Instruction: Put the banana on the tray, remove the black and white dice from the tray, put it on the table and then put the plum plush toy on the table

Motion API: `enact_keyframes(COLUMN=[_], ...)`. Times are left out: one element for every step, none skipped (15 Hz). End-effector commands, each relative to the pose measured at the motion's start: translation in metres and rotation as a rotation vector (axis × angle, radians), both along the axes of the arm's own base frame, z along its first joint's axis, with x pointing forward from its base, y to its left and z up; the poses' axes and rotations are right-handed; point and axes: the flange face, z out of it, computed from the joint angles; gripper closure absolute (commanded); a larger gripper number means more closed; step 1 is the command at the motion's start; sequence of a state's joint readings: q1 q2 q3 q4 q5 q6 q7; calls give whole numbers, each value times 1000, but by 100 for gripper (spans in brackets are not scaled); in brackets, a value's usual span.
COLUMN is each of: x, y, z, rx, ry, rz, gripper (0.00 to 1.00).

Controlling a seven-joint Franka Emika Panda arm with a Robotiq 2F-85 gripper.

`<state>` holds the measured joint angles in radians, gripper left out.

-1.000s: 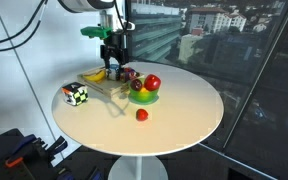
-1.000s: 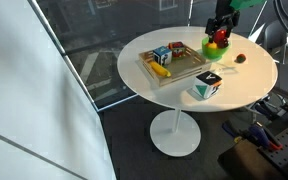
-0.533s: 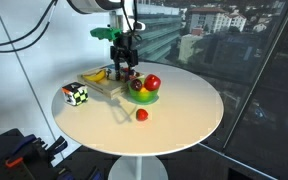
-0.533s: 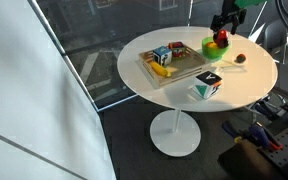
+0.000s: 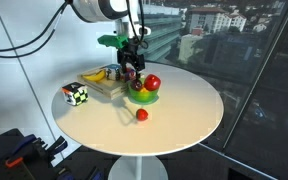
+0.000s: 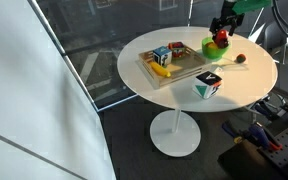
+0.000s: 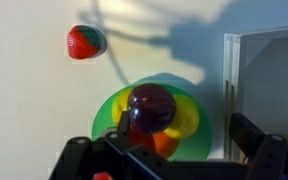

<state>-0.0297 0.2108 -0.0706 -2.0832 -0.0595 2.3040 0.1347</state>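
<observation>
The plum plush toy (image 7: pixel 151 107), dark purple and round, lies on top of the fruit in a green bowl (image 7: pixel 106 118); it also shows in an exterior view (image 5: pixel 136 84). My gripper (image 7: pixel 169 145) hangs above the bowl, open and empty, with the plum between its spread fingers; it shows in both exterior views (image 5: pixel 131 68) (image 6: pixel 224 24). The banana (image 5: pixel 96 75) (image 6: pixel 161 70) lies on the wooden tray (image 5: pixel 112 90) (image 6: pixel 187 68). The black and white dice (image 5: pixel 76 94) (image 6: pixel 208 84) stands on the white table (image 5: pixel 184 110) (image 6: pixel 234 85), off the tray.
A small red strawberry-like fruit (image 7: pixel 85 42) (image 5: pixel 141 114) (image 6: pixel 240 59) lies on the table near the bowl (image 6: pixel 216 47). Two small coloured cubes (image 6: pixel 167 52) stand on the tray. The tray's edge (image 7: pixel 254 70) is close beside the bowl.
My gripper has moved a little sideways and is above the green bowl. The banana, dice and plum have not moved.
</observation>
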Motion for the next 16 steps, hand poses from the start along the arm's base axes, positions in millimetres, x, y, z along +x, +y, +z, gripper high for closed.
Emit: enact_keyframes(x=[9,9,10,10,10,10,9,9,8,8,8,8,8,8,8,8], y=[-5,-7,-8,-10,-11,-13,-15,-17,-19,-20,-21,-22,-22,-22,-21,-20], z=[-6,-9,-12,-14,-16,-17,-18,-19,-19,-20,-21,-22,-22,-23,-24,-24], rx=[-36,-42,-47,-52,-55,-58,-60,-62,-65,-63,-65,-63,-65,-64,-61,-59], ry=[-14,-15,-15,-15,-13,-13,-10,-8,-7,-2,-2,1,2,4,7,10], rz=[-4,-3,0,3,3,3,-2,-4,-5,-4,-7,-6,-7,-7,-4,-2], gripper=[0,0,0,0,0,0,0,0,0,25,26,34,44,51,59,66])
